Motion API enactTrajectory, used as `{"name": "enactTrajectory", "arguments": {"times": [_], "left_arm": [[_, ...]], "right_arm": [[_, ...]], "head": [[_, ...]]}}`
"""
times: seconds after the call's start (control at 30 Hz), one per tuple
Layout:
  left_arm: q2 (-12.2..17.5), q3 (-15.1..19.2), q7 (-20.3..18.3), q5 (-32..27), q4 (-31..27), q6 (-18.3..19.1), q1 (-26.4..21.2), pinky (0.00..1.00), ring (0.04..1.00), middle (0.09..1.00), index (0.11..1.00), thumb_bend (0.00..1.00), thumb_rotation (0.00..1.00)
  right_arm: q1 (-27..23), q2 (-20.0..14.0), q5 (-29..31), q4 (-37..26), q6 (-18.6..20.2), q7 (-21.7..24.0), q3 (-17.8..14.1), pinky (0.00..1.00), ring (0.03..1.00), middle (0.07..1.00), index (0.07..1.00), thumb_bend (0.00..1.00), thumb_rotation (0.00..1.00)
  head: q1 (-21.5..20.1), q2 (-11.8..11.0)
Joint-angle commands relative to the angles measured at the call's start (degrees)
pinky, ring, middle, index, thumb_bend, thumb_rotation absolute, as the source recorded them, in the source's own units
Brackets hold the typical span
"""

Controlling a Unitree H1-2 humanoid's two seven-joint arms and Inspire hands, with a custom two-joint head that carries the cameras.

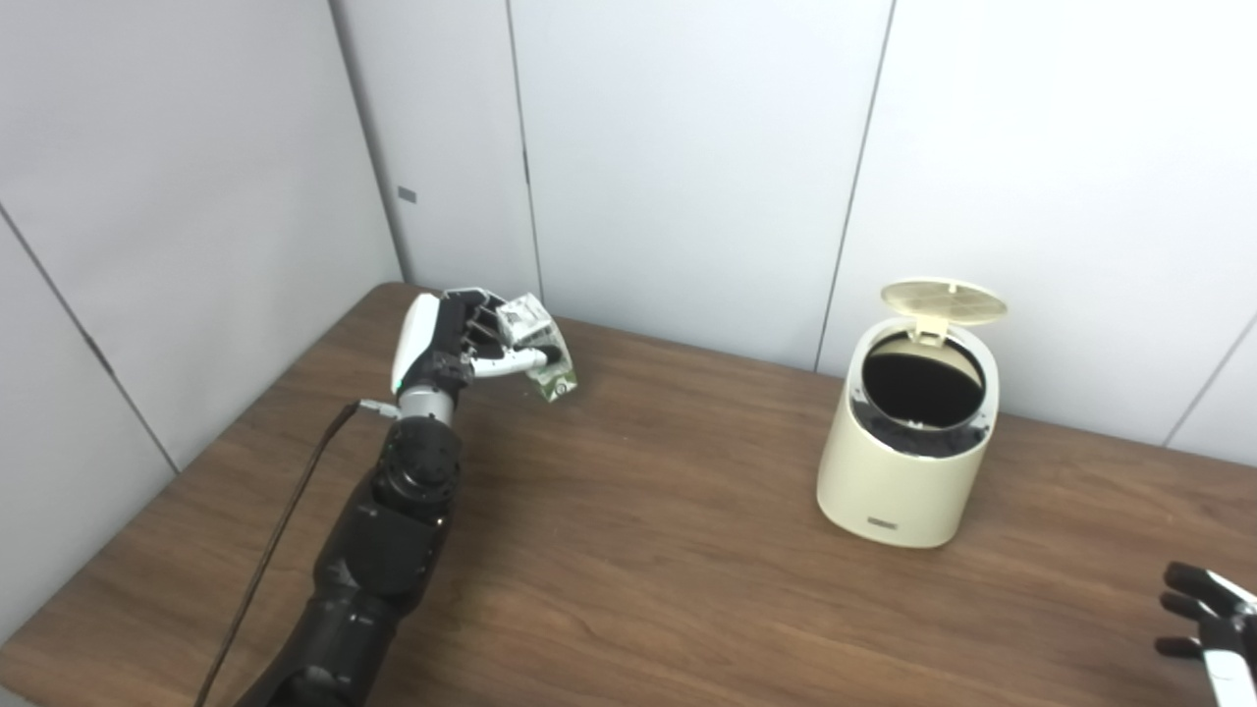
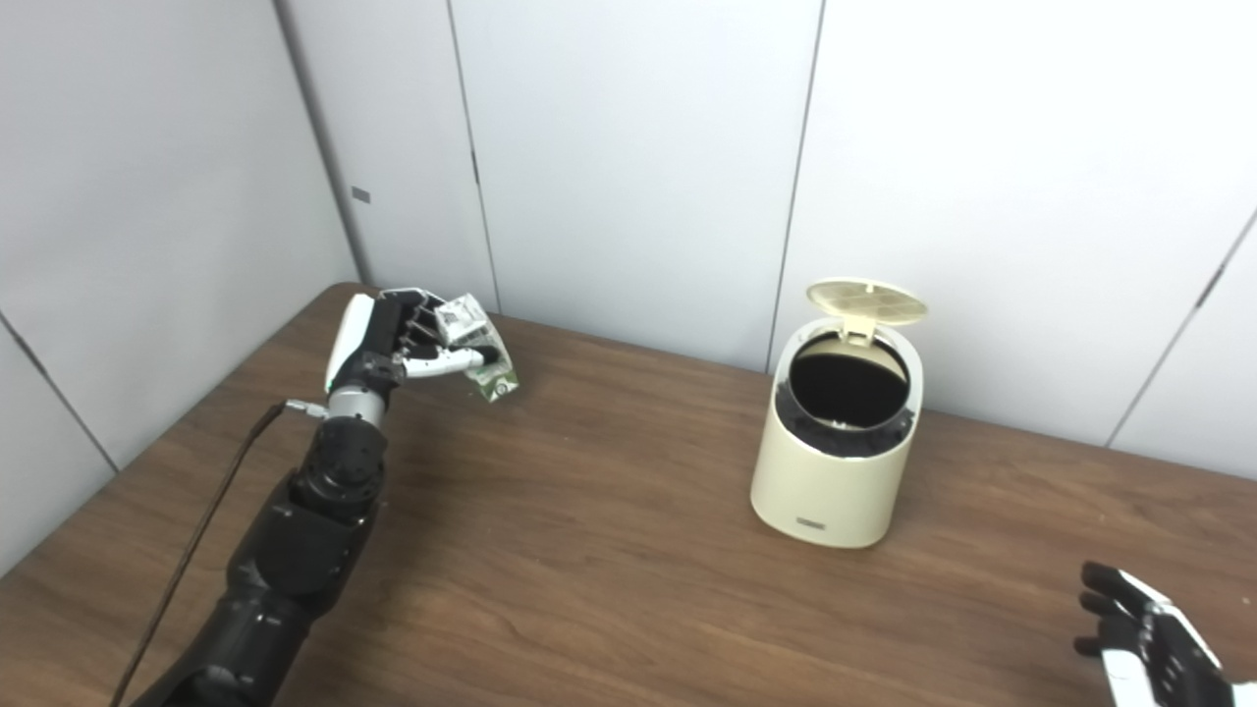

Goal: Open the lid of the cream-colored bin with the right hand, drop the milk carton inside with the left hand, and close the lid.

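Observation:
The cream-colored bin [image 1: 908, 462] stands on the table at the right of the middle, and its round lid [image 1: 944, 300] is raised, showing the dark inside. My left hand [image 1: 462, 339] is at the far left of the table, shut on the small white and green milk carton [image 1: 538, 346], which it holds tilted just above the tabletop. My right hand [image 1: 1210, 624] is open and empty at the bottom right corner, well in front and to the right of the bin. The hand also shows in the right eye view [image 2: 1144, 633].
The brown wooden table [image 1: 638, 550] meets white wall panels [image 1: 687, 147] at the back and left. A black cable [image 1: 285, 530] runs along my left arm to the table's front edge.

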Motion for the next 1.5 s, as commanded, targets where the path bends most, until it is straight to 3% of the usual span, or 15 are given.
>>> {"name": "enactTrajectory", "arguments": {"times": [0.0,0.03,0.1,0.13,0.17,0.27,0.33,0.43,0.57,0.83,0.97,1.0,1.03,1.37,1.47], "left_arm": [[2.1,1.2,-0.3,-1.0,-4.4,-3.8,-2.1,0.32,0.391,0.473,0.482,0.53,0.00],[2.0,1.4,-0.7,-1.3,-5.5,-4.1,-2.0,0.32,0.416,0.476,0.481,0.52,0.00],[1.9,1.2,-1.1,-0.6,-8.7,-4.5,-1.8,0.33,0.435,0.474,0.485,0.51,0.00],[1.6,1.0,-1.2,-0.3,-10.4,-4.7,-1.8,0.32,0.436,0.472,0.492,0.51,0.00],[1.4,0.9,-1.5,-0.2,-11.9,-4.7,-1.7,0.32,0.435,0.469,0.493,0.51,0.00],[0.4,0.6,-3.1,-1.7,-15.5,-5.7,-2.0,0.31,0.432,0.471,0.499,0.50,0.00],[-0.4,0.7,-4.2,-2.9,-18.0,-4.7,-2.4,0.32,0.431,0.475,0.498,0.50,0.00],[-1.3,1.0,-5.7,-4.4,-21.2,-2.5,-3.1,0.32,0.427,0.478,0.501,0.50,0.00],[-1.7,1.0,-7.7,-5.2,-23.3,-2.1,-4.0,0.33,0.429,0.477,0.501,0.50,0.00],[-2.6,0.0,-11.6,-6.5,-26.6,-2.1,-4.7,0.35,0.439,0.469,0.499,0.50,0.00],[-3.3,-1.2,-13.4,-6.7,-27.4,-2.0,-5.2,0.35,0.437,0.471,0.500,0.50,0.00],[-3.6,-1.6,-13.8,-6.7,-27.7,-2.1,-5.2,0.35,0.437,0.473,0.498,0.50,0.00],[-3.7,-1.8,-14.0,-6.6,-27.9,-2.2,-5.2,0.35,0.436,0.474,0.497,0.50,0.00],[-7.2,-4.3,-17.8,-9.3,-31.8,-2.7,-2.9,0.33,0.433,0.479,0.498,0.50,0.00],[-7.6,-5.3,-18.3,-8.1,-32.3,-3.2,-1.9,0.33,0.433,0.482,0.499,0.50,0.00]], "right_arm": [[-0.9,1.0,0.1,1.3,-3.1,-0.5,0.6,0.75,0.834,0.838,0.812,0.22,0.90],[-1.1,1.2,-0.6,1.7,-3.3,-1.1,0.7,0.75,0.832,0.837,0.813,0.17,0.89],[-1.5,1.3,-3.4,2.5,-3.7,-2.6,1.0,0.74,0.816,0.824,0.804,0.09,0.78],[-1.8,1.3,-4.1,3.0,-4.2,-3.0,1.2,0.73,0.809,0.818,0.799,0.06,0.64],[-2.1,1.4,-4.4,3.6,-4.6,-3.3,1.3,0.72,0.803,0.811,0.792,0.05,0.44],[-2.5,1.9,-4.7,4.1,-4.6,-3.9,1.7,0.70,0.791,0.801,0.778,0.06,0.13],[-2.6,2.0,-6.2,4.2,-4.4,-4.5,2.3,0.68,0.779,0.793,0.772,0.07,0.09],[-2.8,2.1,-8.4,4.4,-3.3,-5.3,3.1,0.68,0.776,0.789,0.774,0.08,0.10],[-3.7,2.6,-9.9,6.4,-4.0,-6.8,3.9,0.67,0.765,0.780,0.765,0.09,0.02],[-5.1,3.9,-13.0,7.9,-0.7,-9.2,5.0,0.67,0.758,0.773,0.772,0.11,0.02],[-6.5,4.1,-13.8,11.0,-1.2,-10.6,5.3,0.67,0.751,0.771,0.776,0.12,0.31],[-6.9,4.1,-13.9,11.8,-1.4,-11.0,5.4,0.67,0.750,0.774,0.782,0.14,0.46],[-7.2,4.1,-14.0,12.3,-1.5,-11.3,5.5,0.67,0.750,0.776,0.785,0.14,0.50],[-8.9,4.9,-14.8,14.9,0.1,-13.2,6.8,0.66,0.758,0.782,0.789,0.15,0.51],[-9.1,5.0,-14.9,15.9,-1.2,-13.9,7.2,0.68,0.771,0.791,0.793,0.16,0.54]], "head": [[-1.0,0.2],[-1.6,0.4],[-2.6,0.4],[-3.5,0.6],[-4.0,0.4],[-4.9,-0.1],[-5.6,-0.3],[-6.9,-0.3],[-9.1,-1.1],[-12.0,-0.8],[-13.0,-0.8],[-13.3,-0.7],[-13.4,-0.7],[-16.4,-0.8],[-17.1,-0.8]]}}
